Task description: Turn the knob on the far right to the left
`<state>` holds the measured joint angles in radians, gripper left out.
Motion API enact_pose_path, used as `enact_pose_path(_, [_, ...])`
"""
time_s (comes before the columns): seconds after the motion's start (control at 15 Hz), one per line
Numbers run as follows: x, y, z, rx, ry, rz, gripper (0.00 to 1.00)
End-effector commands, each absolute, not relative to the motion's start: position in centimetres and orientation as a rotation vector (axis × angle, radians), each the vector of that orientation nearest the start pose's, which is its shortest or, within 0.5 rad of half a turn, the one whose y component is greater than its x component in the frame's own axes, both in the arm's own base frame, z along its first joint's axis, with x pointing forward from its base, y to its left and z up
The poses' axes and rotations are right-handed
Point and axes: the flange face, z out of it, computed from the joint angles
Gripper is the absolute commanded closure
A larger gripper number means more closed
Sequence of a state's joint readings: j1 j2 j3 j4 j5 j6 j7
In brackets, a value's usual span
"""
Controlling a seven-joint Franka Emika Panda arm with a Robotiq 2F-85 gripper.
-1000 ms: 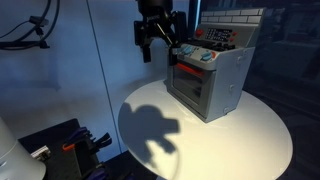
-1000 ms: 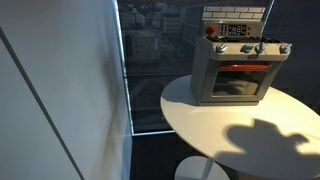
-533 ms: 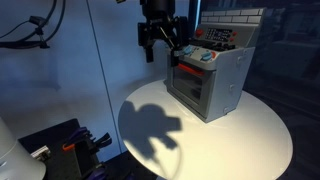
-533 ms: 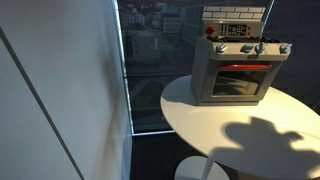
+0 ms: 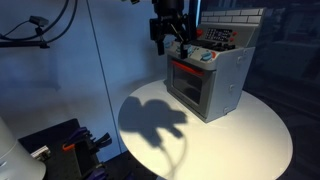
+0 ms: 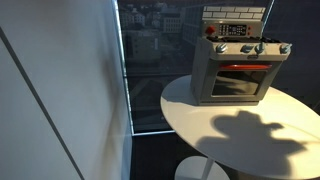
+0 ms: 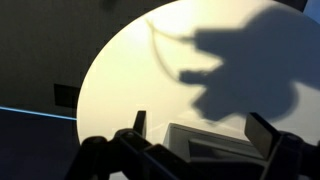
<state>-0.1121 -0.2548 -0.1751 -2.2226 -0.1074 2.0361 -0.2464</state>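
White round table (image 5: 235, 140) in a dim blue room, grey toy stove (image 5: 215, 85) standing on it.

In an exterior view the gripper (image 5: 172, 44) hovers spread and empty above the stove's left end. The knob (image 5: 209, 57) lies lower, along the stove front toward its right end. In an exterior view that knob (image 6: 283, 47) ends the stove's grey control strip (image 6: 229, 48), and no arm shows. In the wrist view the fingers (image 7: 268, 135) stand wide apart over the stove's door side, with the knob unseen.
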Motion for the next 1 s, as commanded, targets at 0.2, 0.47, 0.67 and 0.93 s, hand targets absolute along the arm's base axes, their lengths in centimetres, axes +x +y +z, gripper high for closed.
enact_pose_path(0.2, [50.8, -14.3, 48.1, -3.188, 0.172, -0.220, 0.00])
enact_pose_path(0.47, [52.9, -14.2, 47.2, -3.159, 0.235, -0.321, 0.00])
enact_pose_path(0.67, [54.1, -14.2, 46.5, -3.122, 0.270, -0.404, 0.00])
enact_pose_path(0.93, [55.1, -14.0, 45.6, -3.067, 0.301, -0.513, 0.00])
